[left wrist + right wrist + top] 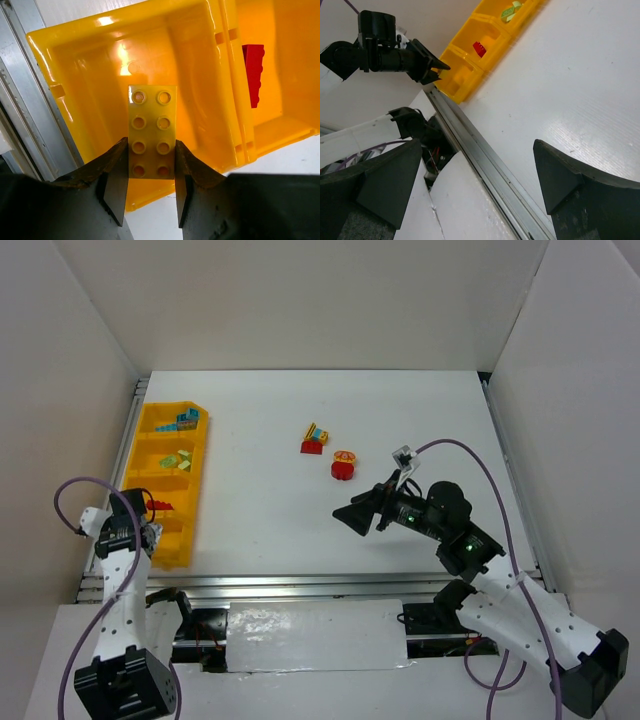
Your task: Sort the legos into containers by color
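**Two arms, four compartments, one yellow brick held**

Nearest, the left jaws are clamping one yellow brick [151, 125] by its long sides, hanging over the nearest of the tray's [85, 100] four compartments, beside the metal rail [300, 583] at the worktop's [400, 410] near edge. The right jaws are gaping wide, gripping nothing, over bare worktop. The second compartment is holding one red brick [253, 72]. The third is holding pale green pieces [177, 460] and the farthest teal-blue pieces [187, 420], too small to count. Two clumps, a red-yellow-teal clump [316, 438] and a red-and-yellow clump [344, 466], are lying mid-worktop, well apart from the tray.

surface: white table [280, 510] | walls: plain white panels [300, 300] on three sides | near edge: metal rail [330, 585]
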Motion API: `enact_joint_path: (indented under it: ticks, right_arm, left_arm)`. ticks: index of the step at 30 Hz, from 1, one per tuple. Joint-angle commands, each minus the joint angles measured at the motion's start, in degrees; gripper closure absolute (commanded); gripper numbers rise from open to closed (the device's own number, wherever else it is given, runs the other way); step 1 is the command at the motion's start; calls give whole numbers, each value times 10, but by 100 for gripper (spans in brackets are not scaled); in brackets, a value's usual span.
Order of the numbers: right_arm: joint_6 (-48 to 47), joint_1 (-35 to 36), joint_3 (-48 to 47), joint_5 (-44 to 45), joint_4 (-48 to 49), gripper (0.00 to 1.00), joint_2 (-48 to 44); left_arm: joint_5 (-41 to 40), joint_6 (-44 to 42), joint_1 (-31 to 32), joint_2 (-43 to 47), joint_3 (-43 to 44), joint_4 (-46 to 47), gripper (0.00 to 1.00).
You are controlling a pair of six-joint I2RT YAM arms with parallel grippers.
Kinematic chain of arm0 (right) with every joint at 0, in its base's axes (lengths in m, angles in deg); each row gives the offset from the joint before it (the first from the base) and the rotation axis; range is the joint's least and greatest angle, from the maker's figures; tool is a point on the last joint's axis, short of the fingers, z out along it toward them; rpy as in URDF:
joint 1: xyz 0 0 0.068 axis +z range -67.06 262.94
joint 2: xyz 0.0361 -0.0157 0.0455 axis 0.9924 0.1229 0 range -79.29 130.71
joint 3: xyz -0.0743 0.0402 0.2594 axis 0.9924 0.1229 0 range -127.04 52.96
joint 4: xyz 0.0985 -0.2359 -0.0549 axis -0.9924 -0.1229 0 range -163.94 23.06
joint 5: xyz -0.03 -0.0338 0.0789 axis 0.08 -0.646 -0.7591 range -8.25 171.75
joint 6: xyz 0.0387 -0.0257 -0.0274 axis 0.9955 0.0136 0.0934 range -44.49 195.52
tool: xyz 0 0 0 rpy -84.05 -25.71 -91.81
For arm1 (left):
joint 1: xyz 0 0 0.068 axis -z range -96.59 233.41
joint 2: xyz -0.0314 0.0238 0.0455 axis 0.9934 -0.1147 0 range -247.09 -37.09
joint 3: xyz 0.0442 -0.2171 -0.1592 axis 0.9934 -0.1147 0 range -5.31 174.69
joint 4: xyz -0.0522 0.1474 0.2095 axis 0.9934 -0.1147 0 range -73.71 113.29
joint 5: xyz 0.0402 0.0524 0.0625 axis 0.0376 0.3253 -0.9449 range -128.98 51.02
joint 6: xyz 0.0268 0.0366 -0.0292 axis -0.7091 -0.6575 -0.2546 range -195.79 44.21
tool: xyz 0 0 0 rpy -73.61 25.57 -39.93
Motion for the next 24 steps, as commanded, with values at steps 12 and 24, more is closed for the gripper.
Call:
enact_joint_path:
  ticks: [12, 24]
  right_arm:
    - [16, -2, -31, -5, 35, 0, 47]
    - [70, -13, -94, 81, -16, 0, 203]
  left_arm:
    - [-5, 14, -2, -4, 10, 8, 1]
    - [81, -94, -2, -9, 90, 58, 0]
